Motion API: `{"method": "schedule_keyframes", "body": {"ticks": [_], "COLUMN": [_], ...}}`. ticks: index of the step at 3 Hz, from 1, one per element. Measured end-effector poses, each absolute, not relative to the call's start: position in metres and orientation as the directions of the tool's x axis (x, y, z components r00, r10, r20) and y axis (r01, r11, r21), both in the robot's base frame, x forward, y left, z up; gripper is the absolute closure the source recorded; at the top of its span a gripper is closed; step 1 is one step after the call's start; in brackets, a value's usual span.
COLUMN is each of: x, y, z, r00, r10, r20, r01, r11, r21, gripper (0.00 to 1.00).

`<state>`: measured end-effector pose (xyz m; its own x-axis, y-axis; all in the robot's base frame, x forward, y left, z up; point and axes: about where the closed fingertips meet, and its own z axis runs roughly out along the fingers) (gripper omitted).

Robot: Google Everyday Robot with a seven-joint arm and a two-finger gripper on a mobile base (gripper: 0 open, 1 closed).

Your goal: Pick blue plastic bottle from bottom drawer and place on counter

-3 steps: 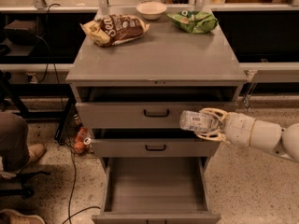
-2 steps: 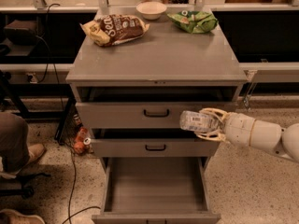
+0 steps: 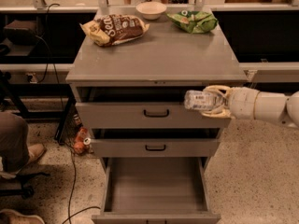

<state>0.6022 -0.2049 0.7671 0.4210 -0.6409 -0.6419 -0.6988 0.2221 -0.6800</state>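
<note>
My gripper [image 3: 209, 101] comes in from the right and is shut on the blue plastic bottle [image 3: 200, 100], a small clear bottle with a pale label. It holds the bottle lying sideways in front of the top drawer's right end, just below the counter's front edge. The counter [image 3: 159, 55] is the flat grey cabinet top above it. The bottom drawer [image 3: 155, 185] is pulled out wide, its plain grey floor bare.
On the counter lie a brown snack bag [image 3: 114, 29] at back left, a white bowl [image 3: 151, 10] at back middle and a green snack bag [image 3: 193, 21] at back right. The two upper drawers [image 3: 155, 113] stand slightly open. A person's leg and shoe [image 3: 18, 148] are at left.
The gripper with the bottle has risen, from about the gap between the two upper drawers to the top drawer's front. The camera view has not shifted.
</note>
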Motion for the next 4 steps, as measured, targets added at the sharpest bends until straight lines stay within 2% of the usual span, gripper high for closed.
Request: {"method": "schedule_keyframes", "body": {"ticks": [1,2,4], "x": [0.622,0.629,0.628], "y": [-0.213,-0.220,-0.215], "z": [0.816,0.846,0.842], "r00": [0.460,0.480,0.473], "r10": [-0.699,-0.719,-0.708], "r20": [-0.547,-0.503,-0.525], "r01": [-0.616,-0.554,-0.564], "r11": [0.193,0.196,0.214], "r21": [-0.764,-0.809,-0.797], "gripper": [1.00,1.00,1.00]}}
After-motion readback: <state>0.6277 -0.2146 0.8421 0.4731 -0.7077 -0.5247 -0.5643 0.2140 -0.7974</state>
